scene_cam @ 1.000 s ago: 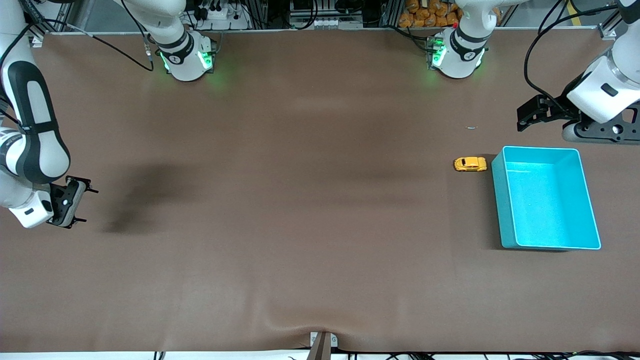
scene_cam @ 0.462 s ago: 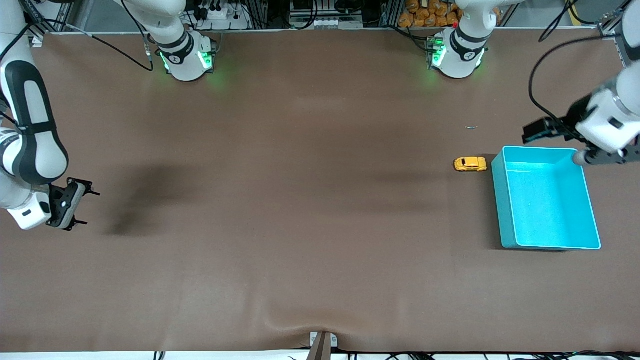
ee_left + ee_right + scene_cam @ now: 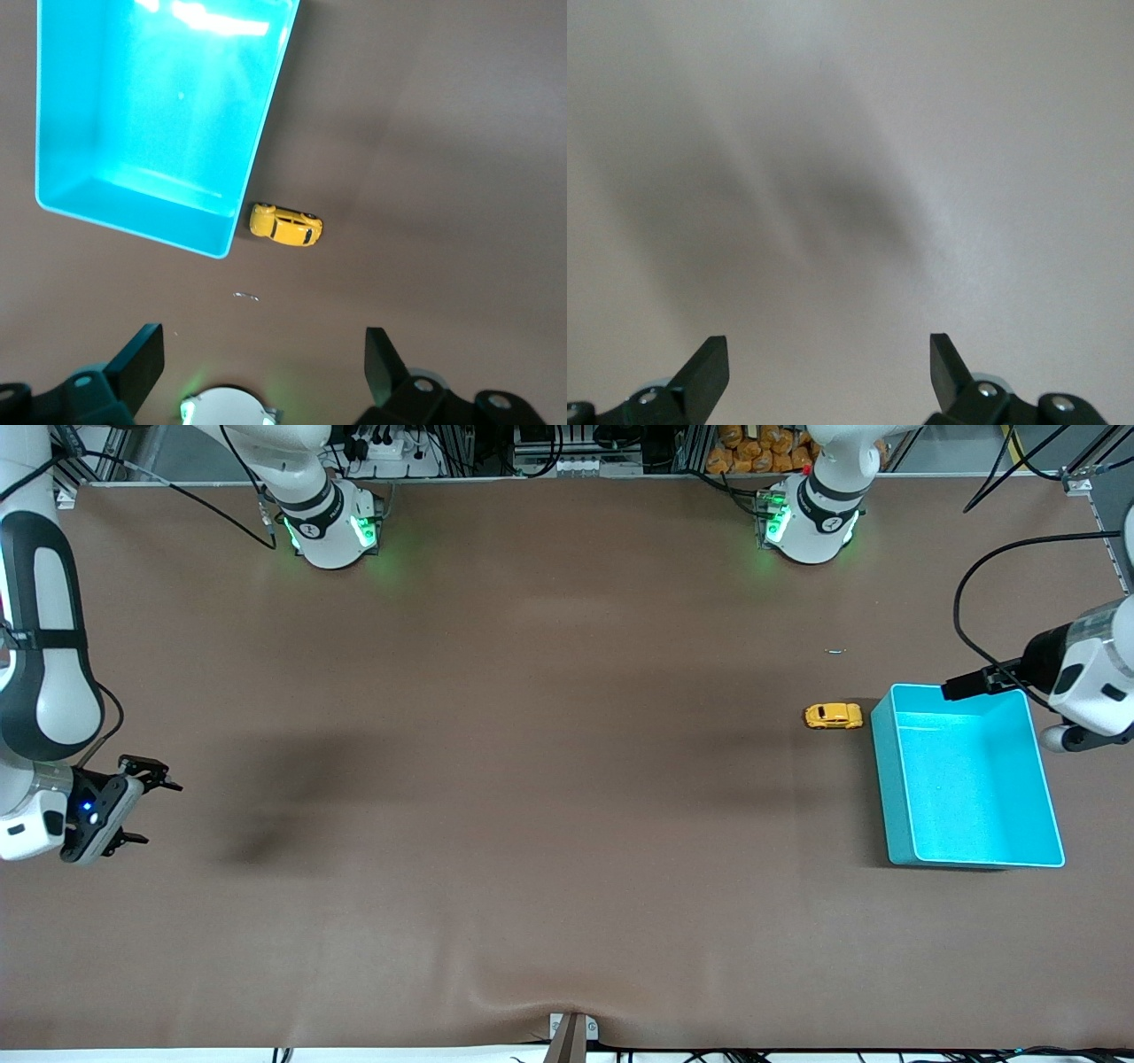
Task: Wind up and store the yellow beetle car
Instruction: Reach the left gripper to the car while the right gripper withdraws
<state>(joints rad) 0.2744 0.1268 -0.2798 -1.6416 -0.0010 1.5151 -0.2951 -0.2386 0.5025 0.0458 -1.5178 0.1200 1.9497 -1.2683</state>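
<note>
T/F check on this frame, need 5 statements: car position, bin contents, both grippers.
1. The yellow beetle car is inside the turquoise bin. False: it sits on the table beside the bin, outside its wall.
2. The bin holds nothing that can be seen. True.
3. The left gripper is shut on the car. False: its fingers stand apart and hold nothing, up in the air by the bin's corner at the left arm's end of the table.
4. The right gripper is open, with only bare table under it at the right arm's end. True.
5. The car lies tipped on its roof. False: it stands on its wheels, roof up.
</note>
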